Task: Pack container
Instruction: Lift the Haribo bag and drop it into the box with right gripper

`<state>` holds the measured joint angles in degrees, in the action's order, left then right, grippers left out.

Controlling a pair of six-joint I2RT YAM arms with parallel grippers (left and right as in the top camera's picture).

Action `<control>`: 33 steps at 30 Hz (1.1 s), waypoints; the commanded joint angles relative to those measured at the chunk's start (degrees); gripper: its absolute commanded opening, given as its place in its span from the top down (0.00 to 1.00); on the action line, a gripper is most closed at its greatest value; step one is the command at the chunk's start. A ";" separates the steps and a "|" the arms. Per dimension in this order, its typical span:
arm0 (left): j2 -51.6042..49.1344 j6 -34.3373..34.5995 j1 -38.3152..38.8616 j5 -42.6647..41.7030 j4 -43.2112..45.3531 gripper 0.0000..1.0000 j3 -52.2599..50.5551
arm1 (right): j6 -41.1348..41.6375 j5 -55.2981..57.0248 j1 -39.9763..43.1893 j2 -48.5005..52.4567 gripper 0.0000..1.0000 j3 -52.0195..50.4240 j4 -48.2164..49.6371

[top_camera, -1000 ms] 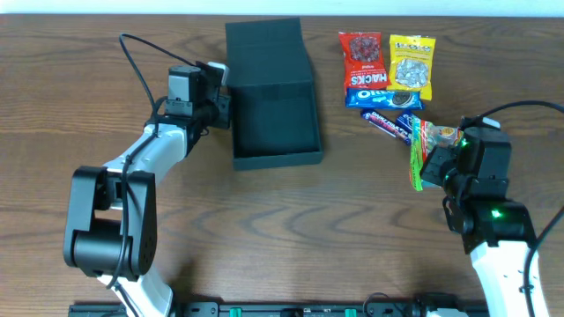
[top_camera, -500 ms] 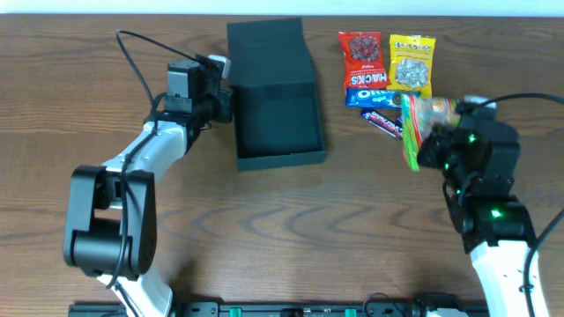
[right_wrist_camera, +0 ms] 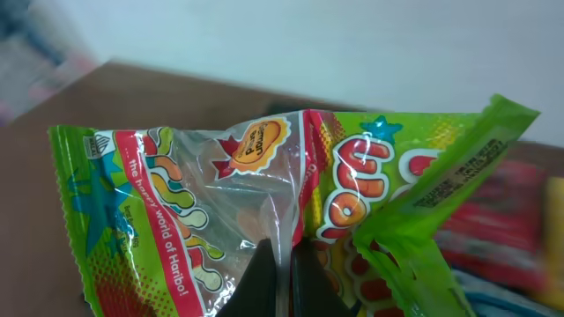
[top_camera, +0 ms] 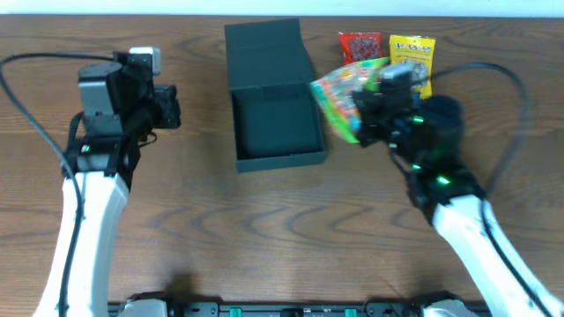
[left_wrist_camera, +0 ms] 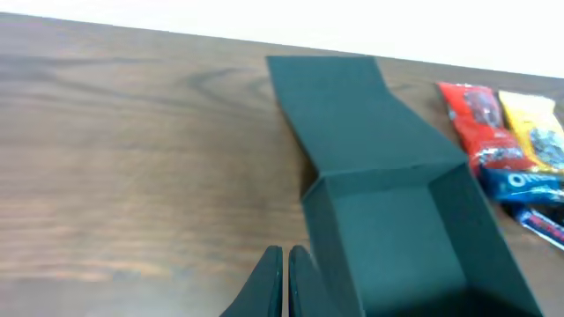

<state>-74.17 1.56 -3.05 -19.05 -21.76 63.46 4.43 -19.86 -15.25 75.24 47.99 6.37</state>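
Note:
The dark teal container [top_camera: 275,132] stands open at the table's middle back, its flap lid [top_camera: 264,48] laid flat behind it; it also shows in the left wrist view [left_wrist_camera: 397,238]. My right gripper [top_camera: 363,104] is shut on a green Haribo gummy packet [top_camera: 339,92] and holds it in the air at the container's right edge. In the right wrist view the packet [right_wrist_camera: 211,202] fills the frame, pinched between my fingers [right_wrist_camera: 284,264]. My left gripper [top_camera: 169,106] is shut and empty, well left of the container; in its wrist view its tips [left_wrist_camera: 284,264] sit beside the container's left wall.
A red Hacks packet [top_camera: 359,46] and a yellow snack packet [top_camera: 412,53] lie at the back right, partly hidden by my right arm. The left wrist view also shows a blue Oreo packet [left_wrist_camera: 529,183] and another dark wrapper [left_wrist_camera: 546,224] below it.
My right gripper has lifted the gummy packet and carried it left, from beside the snacks to the container's right edge. My left arm has pulled away left from the container.

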 commanded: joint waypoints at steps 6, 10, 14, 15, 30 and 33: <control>6.10 1.25 -1.55 4.07 -7.43 0.94 0.46 | -18.82 -6.97 -7.91 15.26 0.99 11.96 0.98; 6.86 1.25 -1.55 4.07 -9.42 0.94 0.46 | -24.68 -14.84 -7.93 19.10 0.99 11.96 5.42; 6.84 1.25 -1.53 4.02 -9.97 0.94 0.46 | -39.04 -16.48 -8.26 21.20 0.99 12.02 6.56; 6.84 1.25 -1.53 4.02 -9.90 0.94 0.46 | -41.05 -16.50 -8.35 21.62 0.99 12.15 6.67; 6.84 1.22 -1.44 2.49 -10.36 0.89 0.46 | -53.16 -13.70 -12.09 27.10 0.83 12.35 6.67; 6.84 1.22 -1.44 2.51 -10.38 0.80 0.46 | -46.07 -6.73 -12.76 26.51 0.01 12.35 9.57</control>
<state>-67.72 2.90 -4.40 -16.23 -32.16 63.46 -45.67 -31.53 -27.35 102.63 58.83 14.66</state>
